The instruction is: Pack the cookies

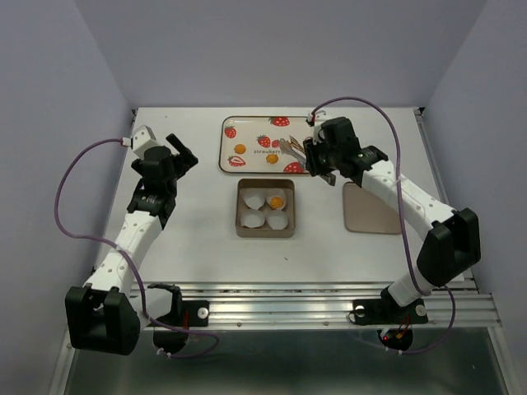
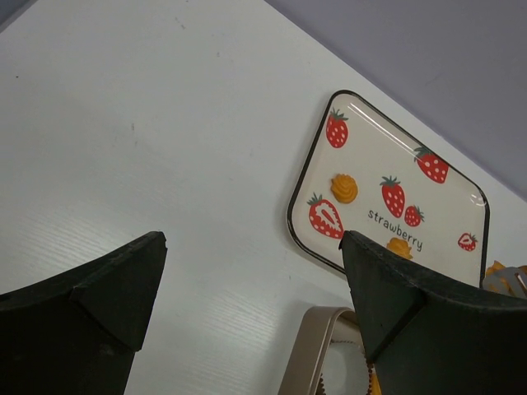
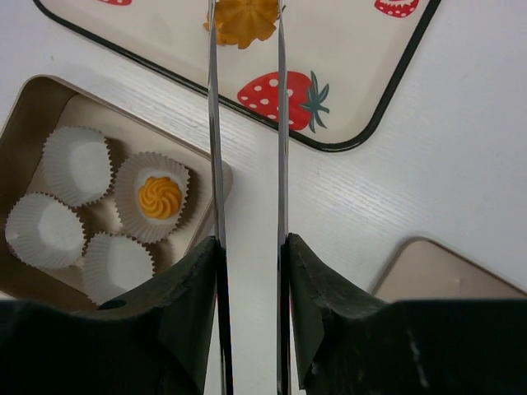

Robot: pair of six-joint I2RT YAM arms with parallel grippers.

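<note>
A strawberry-print tray at the back holds two orange cookies. They also show in the left wrist view. My right gripper is shut on metal tongs. The tong tips pinch a third cookie over the tray. The brown square tin holds several white paper cups. One cup holds a cookie. My left gripper is open and empty, left of the tray.
The tin's lid lies flat to the right of the tin, under my right forearm. A corner of the tin shows in the left wrist view. Grey walls close in the white table on three sides.
</note>
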